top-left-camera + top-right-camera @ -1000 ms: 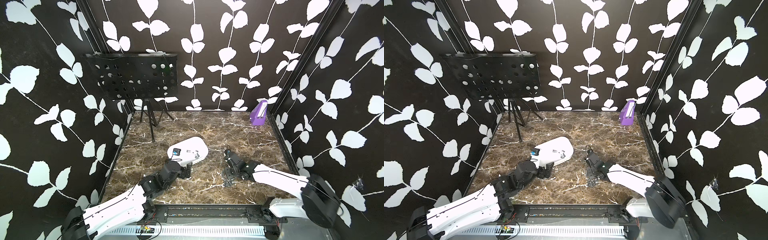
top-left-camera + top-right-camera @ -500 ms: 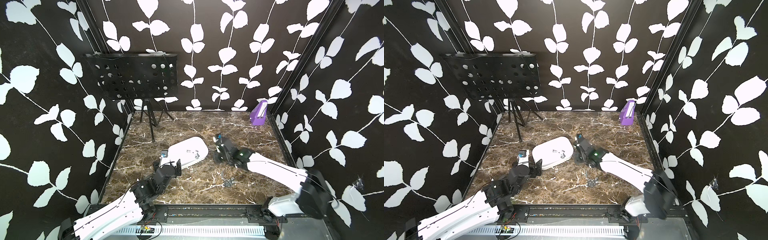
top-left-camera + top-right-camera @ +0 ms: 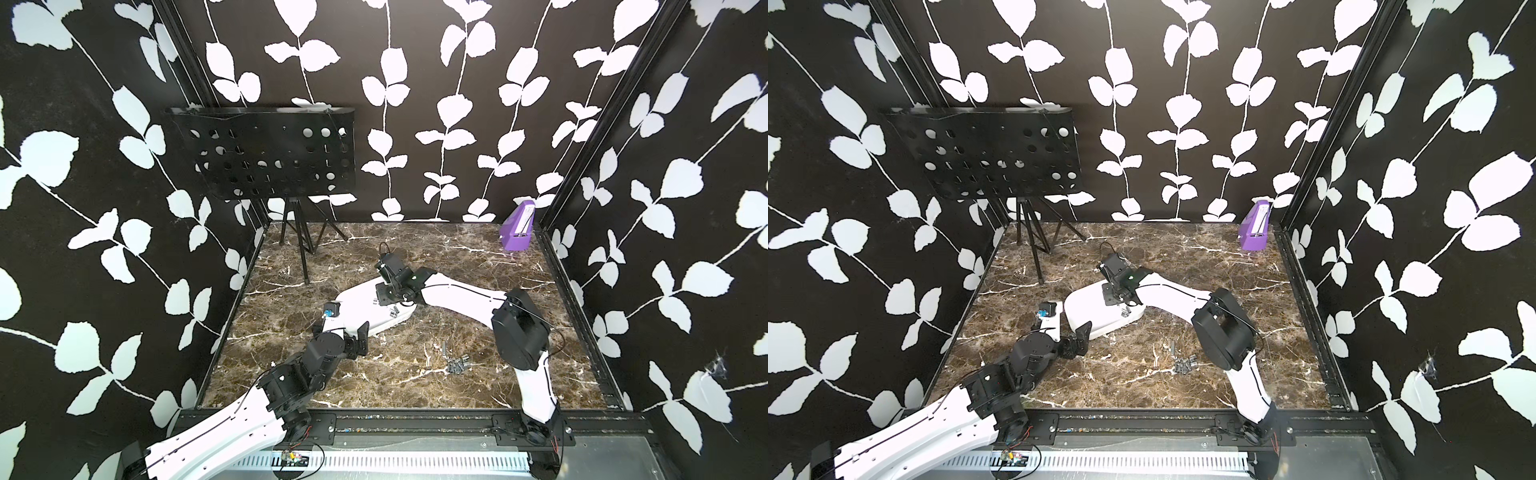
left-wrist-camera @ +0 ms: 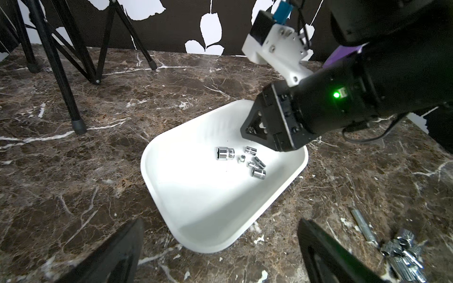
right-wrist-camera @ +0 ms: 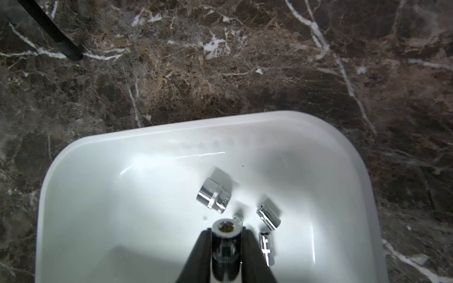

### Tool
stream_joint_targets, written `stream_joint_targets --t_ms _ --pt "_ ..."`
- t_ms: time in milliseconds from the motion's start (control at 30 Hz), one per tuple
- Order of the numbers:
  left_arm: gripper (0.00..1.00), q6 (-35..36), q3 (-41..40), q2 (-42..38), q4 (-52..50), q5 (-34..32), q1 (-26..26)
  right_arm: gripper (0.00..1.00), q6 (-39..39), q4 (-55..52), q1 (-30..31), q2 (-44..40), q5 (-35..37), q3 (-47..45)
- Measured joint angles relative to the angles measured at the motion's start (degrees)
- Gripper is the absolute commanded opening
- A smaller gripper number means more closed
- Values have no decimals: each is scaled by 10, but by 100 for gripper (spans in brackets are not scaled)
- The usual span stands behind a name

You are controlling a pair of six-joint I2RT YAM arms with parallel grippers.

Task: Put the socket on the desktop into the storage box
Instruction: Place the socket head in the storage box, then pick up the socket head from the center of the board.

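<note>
The white storage box (image 3: 360, 309) (image 3: 1090, 309) lies mid-table with several chrome sockets (image 4: 225, 153) (image 5: 214, 197) inside. My right gripper (image 5: 226, 231) (image 3: 384, 293) (image 3: 1113, 297) hangs low over the box's far end, starting to open around one chrome socket (image 5: 225, 226) that stands on end between its fingers. More loose sockets (image 3: 457, 366) (image 3: 1185, 366) (image 4: 402, 250) lie heaped on the marble near the front right, with a thin bar (image 4: 362, 224) beside them. My left gripper (image 4: 220, 259) (image 3: 351, 332) is open and empty, just short of the box's near corner.
A black perforated music stand (image 3: 266, 153) on a tripod (image 3: 303, 249) stands at the back left. A small purple box (image 3: 517, 230) sits in the back right corner. Black rails edge the table on both sides.
My right gripper has travelled from the heap of sockets at the front to over the storage box, carrying a socket. My left arm has drawn back from the box toward the front left.
</note>
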Motion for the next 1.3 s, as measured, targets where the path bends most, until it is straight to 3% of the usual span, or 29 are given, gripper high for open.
stream_joint_targets --t_ms 200,367,633,800,1067,1300 --pt "98 2 0 5 5 21 0 46 -3 -32 4 -13 9 15" --pt "97 11 0 9 25 58 0 46 -12 -57 20 -97 35 -15" --pt "93 26 -3 59 90 162 0 44 -13 -64 65 -383 125 -251" --pt "93 30 -3 118 120 211 0 42 14 -83 67 -475 161 -391" --pt "93 30 25 206 120 250 0 40 59 -73 77 -457 166 -483" --pt "93 30 31 212 119 253 0 40 81 -11 78 -395 161 -506"
